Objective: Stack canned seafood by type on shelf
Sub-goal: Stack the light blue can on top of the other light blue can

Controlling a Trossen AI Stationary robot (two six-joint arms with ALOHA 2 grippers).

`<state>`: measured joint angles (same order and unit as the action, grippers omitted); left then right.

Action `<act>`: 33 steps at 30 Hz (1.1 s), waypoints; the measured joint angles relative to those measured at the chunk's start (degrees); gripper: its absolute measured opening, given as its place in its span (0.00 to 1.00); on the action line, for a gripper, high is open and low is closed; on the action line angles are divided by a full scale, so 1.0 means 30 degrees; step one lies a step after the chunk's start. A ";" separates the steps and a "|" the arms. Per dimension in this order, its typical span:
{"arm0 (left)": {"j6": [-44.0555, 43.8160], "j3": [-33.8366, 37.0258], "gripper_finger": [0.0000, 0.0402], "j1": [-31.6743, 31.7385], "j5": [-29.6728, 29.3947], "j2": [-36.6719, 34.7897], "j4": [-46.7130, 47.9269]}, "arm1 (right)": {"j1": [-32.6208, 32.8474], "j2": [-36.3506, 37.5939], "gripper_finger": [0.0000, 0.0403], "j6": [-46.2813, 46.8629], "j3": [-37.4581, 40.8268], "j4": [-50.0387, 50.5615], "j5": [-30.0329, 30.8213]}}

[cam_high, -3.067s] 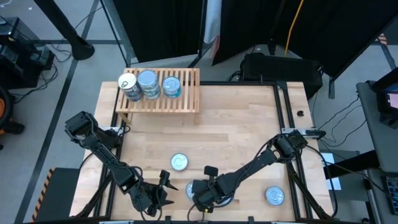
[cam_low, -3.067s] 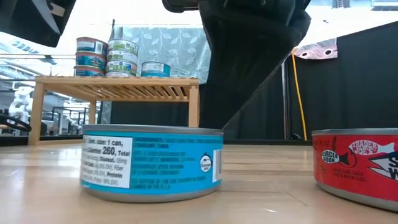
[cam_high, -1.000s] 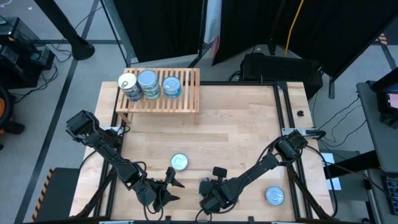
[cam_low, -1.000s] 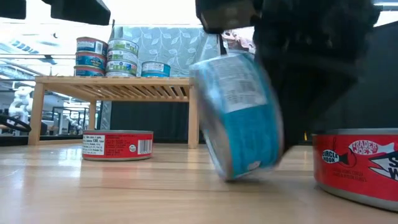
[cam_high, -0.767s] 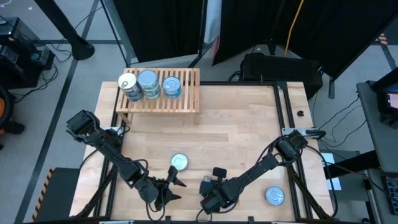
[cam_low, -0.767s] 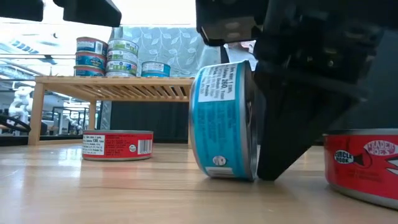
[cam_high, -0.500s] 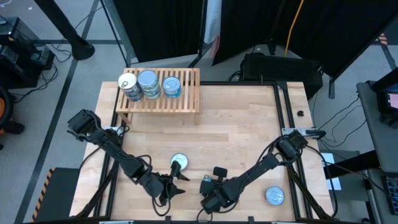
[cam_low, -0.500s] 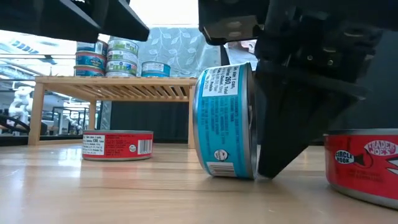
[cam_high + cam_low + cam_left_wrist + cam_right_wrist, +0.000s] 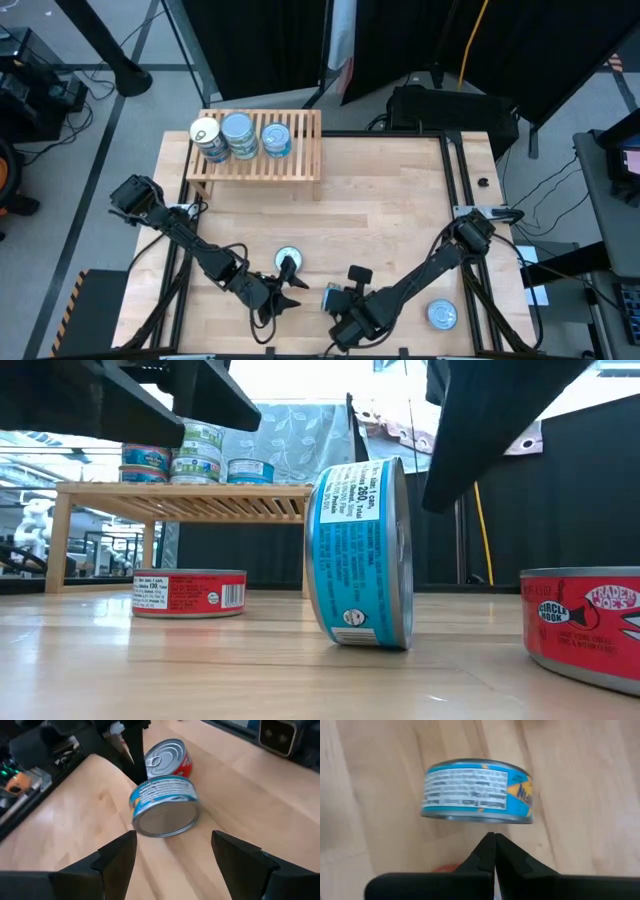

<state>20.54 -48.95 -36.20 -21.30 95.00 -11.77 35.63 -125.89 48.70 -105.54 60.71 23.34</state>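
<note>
A blue-labelled tin (image 9: 165, 807) stands on its rim on the tabletop near the front edge, also shown in the low view (image 9: 360, 555). My left gripper (image 9: 172, 862) is open and raised, a short way from the tin's flat face, touching nothing. My right gripper (image 9: 492, 851) is shut and empty just on the tin's other side, raised above it. A red-labelled tin (image 9: 288, 262) lies flat just beyond. The slatted shelf (image 9: 300, 160) at the far left carries two stacks of tins (image 9: 238, 135) and a single tin.
Another red-labelled tin (image 9: 443, 315) lies flat near the front right corner. The right end of the shelf top is bare slats. Bare tabletop (image 9: 380, 210) lies between the shelf and the grippers.
The blue tin has gone from tilted against my right gripper to standing alone on its rim. My right gripper has drawn up and away from it. My left gripper has moved toward the table's right and far side, closing on the tin, still open.
</note>
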 joint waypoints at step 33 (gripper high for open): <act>-0.1244 -0.0080 0.66 0.2481 0.2374 0.1970 -0.3349 | -0.0489 0.1981 0.00 -0.0849 -0.2620 0.4118 0.0201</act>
<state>16.81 -49.19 -28.75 -14.18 100.91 -21.81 34.17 -119.94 46.15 -113.40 73.06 23.94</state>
